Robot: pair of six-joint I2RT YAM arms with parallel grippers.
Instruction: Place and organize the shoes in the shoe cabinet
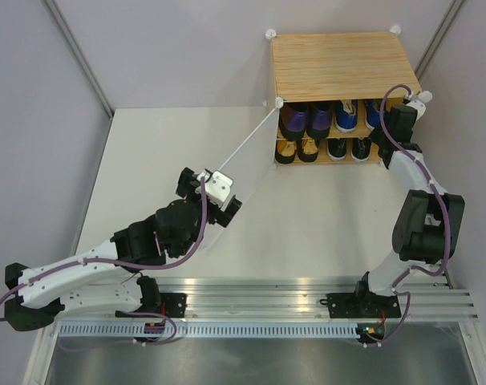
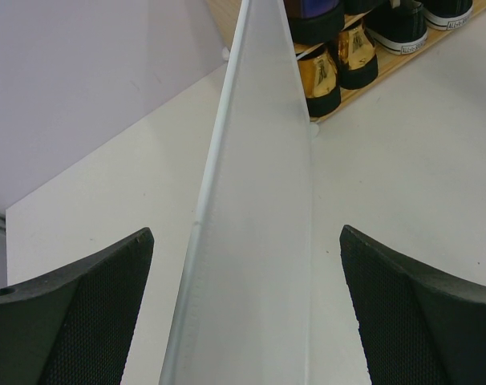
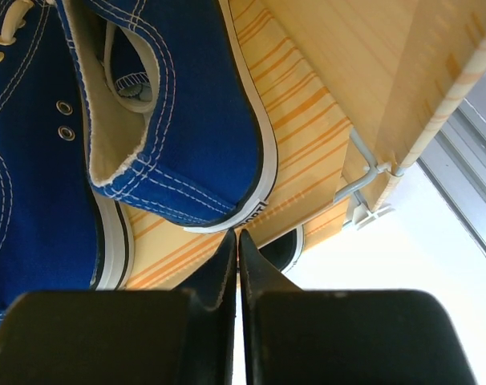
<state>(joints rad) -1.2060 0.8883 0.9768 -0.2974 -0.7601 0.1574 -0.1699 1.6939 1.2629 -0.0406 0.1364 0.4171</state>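
Right gripper (image 3: 238, 241): clenched on nothing, blue sneaker (image 3: 195, 136) heel straight ahead of the tips, touching or nearly, inside the shoe cabinet (image 1: 339, 64). Left gripper (image 2: 245, 234): spread wide, straddling the door panel (image 2: 259, 160), long edge running straight ahead; likely nearer for closing.

The left arm (image 1: 74, 273) and right arm (image 1: 402, 163) have white shells and bulky black joints. A thin purple cable (image 1: 201, 218) loops along each. Their bases (image 1: 167, 305) are black. The fingers (image 2: 74, 321) of the left gripper (image 2: 245, 231) are black and finely dimpled.
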